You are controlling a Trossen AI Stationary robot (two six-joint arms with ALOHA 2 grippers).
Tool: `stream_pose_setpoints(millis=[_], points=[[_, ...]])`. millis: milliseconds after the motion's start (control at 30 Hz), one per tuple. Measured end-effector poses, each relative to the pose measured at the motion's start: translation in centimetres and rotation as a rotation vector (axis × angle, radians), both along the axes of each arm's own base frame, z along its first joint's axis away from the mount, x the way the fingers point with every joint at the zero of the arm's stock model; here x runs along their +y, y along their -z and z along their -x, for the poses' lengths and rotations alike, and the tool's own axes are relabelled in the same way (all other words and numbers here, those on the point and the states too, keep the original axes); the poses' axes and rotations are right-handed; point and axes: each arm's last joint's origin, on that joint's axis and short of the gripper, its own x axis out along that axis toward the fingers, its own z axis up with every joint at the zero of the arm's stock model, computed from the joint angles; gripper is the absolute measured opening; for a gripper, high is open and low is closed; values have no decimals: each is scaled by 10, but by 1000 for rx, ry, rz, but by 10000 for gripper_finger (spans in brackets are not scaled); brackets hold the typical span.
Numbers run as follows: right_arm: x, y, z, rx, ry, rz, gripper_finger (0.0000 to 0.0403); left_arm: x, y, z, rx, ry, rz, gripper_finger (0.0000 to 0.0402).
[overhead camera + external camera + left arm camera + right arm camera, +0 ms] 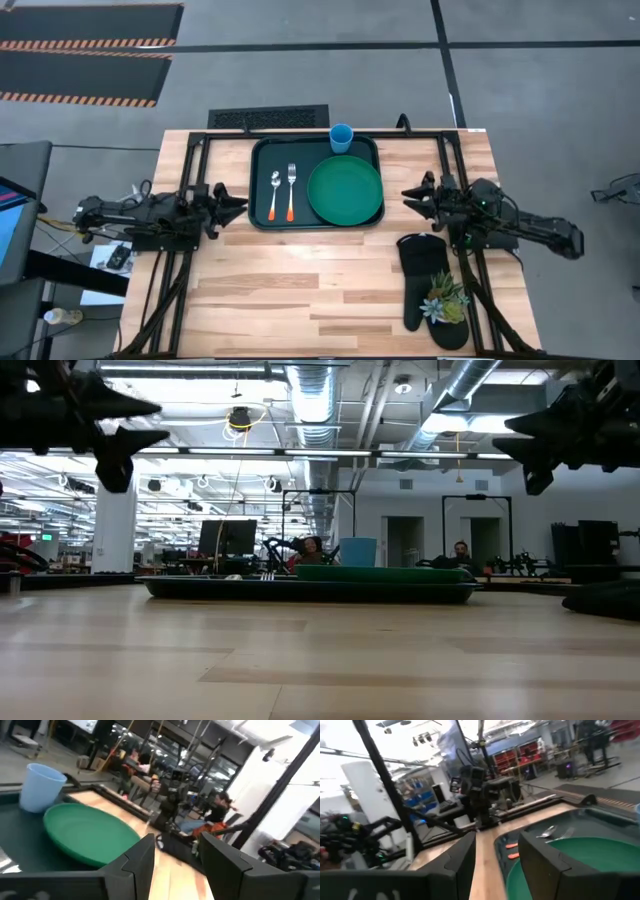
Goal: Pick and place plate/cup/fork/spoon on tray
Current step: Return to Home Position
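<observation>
High view first: one big dark green tray (316, 225) with round corners sits in the upper middle of the frame, and all the tableware is already on it. I count one round flat green plate (345, 190) on the tray's right side, one small blue cup (341, 138) at the top edge just above the plate, one fork with silver tines and an orange handle (291, 192), and one spoon with a silver bowl and an orange handle (274, 195) just left of the fork. The left gripper (238, 205) waits at the left of the tray and the right gripper (412, 198) waits at the right, both with fingers spread apart and holding nothing. One black oven mitt (428, 285) and one small fake plant (445, 298) lie at the lower right. Low view shows the tray (310, 589) as a thin dark band across the middle, with both grippers hanging high in the top corners. Left wrist view shows the plate (90, 834) and cup (41, 787) at the left. Right wrist view shows the fork (563, 835) and spoon (546, 832) at the right. I think the plate is stiff, light and smooth, best pinched at its rim; the cup at its lip; the thin slippery fork and spoon across their orange handles.
</observation>
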Motion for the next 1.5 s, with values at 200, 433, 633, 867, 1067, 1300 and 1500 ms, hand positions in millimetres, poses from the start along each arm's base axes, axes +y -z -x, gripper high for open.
stream_pose_setpoints(millis=[200,433,633,867,1067,1300,1500], points=[[1,4,-1,43,29,-6,172,2,1,0,16,-81,-68,143],[0,10,-1,97,34,-22,172,4,2,1,22,-151,-26,143],[0,11,-1,113,35,-27,172,4,4,0,33,-143,46,144],[0,12,-2,119,34,-29,172,4,5,0,35,-131,43,144],[0,12,-2,122,34,-30,172,4,5,0,36,-131,42,144],[0,12,-2,123,34,-30,172,4,5,0,36,-131,39,144],[0,13,-2,123,33,-31,172,4,5,0,37,-130,39,144]])
